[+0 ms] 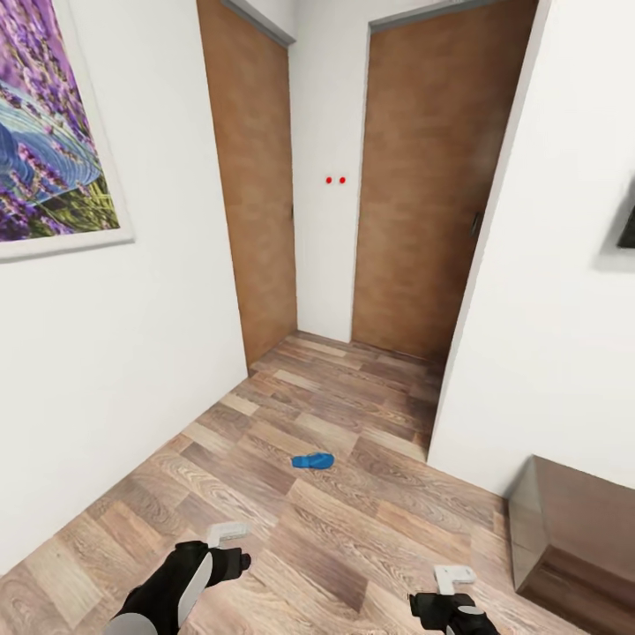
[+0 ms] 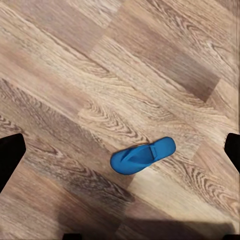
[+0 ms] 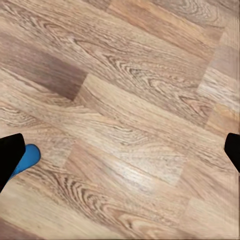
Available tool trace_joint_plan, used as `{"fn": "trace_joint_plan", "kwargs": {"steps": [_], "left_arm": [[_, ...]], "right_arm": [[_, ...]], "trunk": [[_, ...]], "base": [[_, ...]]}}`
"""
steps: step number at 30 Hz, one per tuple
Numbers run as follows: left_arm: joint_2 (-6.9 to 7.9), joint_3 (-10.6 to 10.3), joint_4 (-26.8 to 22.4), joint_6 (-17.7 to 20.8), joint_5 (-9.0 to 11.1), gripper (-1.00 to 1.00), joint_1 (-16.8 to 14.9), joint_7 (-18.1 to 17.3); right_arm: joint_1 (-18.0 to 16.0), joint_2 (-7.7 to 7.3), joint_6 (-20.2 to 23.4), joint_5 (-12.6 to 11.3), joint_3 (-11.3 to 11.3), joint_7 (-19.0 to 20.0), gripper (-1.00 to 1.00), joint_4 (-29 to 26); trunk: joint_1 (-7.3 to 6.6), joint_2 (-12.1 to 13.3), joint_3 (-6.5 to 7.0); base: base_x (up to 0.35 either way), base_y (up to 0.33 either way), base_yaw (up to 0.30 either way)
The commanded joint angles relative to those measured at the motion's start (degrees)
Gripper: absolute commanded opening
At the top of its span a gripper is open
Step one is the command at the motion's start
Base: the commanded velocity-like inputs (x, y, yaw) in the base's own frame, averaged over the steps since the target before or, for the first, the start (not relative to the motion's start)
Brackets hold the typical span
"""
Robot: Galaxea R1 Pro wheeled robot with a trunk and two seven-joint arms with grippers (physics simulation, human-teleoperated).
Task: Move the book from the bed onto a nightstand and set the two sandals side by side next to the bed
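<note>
Flat bright blue sandal (image 1: 313,460) lying alone on brown wood-plank floor (image 1: 353,529), sole down, ahead of both arms and roughly midway between them. Left gripper (image 1: 231,544) high over floor, fingers spread wide, nothing held; in left wrist view sandal (image 2: 142,155) lies between the dark fingertips (image 2: 10,155), untouched. Right gripper (image 1: 450,589) likewise spread and empty; sandal heel just beside one fingertip (image 3: 9,155). Dark brown glossy cabinet (image 1: 573,538) at right. Two brown wooden doors (image 1: 423,194) ahead.
</note>
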Motion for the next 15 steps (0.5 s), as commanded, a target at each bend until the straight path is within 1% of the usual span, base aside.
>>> {"fn": "trace_joint_plan", "kwargs": {"steps": [1,15], "left_arm": [[-0.05,0.3,-0.1,0.4,0.4,1.00,0.0,0.0],[-0.05,0.3,-0.1,-1.0,0.4,1.00,0.0,0.0]], "right_arm": [[0.0,0.01,0.3,0.0,0.0,-0.1,1.00,-0.1],[0.0,0.01,0.3,0.0,0.0,-0.1,1.00,-0.1]], "trunk": [[0.00,0.0,-0.06],[0.00,0.0,-0.06]], "base": [[-0.010,0.015,-0.286],[-0.002,0.003,-0.286]]}}
